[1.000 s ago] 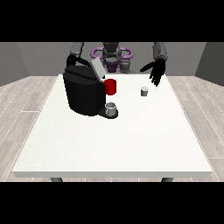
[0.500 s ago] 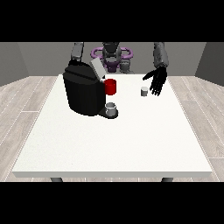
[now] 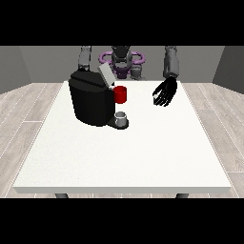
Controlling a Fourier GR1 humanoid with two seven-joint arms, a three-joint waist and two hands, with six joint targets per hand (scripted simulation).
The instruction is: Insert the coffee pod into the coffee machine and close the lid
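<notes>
Coffee machine (image 3: pixel 93 102) lid (image 3: pixel 106 75) raised; no writing legible

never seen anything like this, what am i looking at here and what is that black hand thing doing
This is one view, from a camera across a white table, facing a humanoid robot that stands behind it. The big black box is a coffee machine with its lid tilted up, a red part on its front and a small grey cup at its base. The black shape at the view's right is a robot hand, reaching down over the table with its fingers curled. A small pale thing, probably the coffee pod, shows at its fingers, though it is too small to be sure. The other arm goes down behind the machine, so its robot hand is hidden.
</notes>
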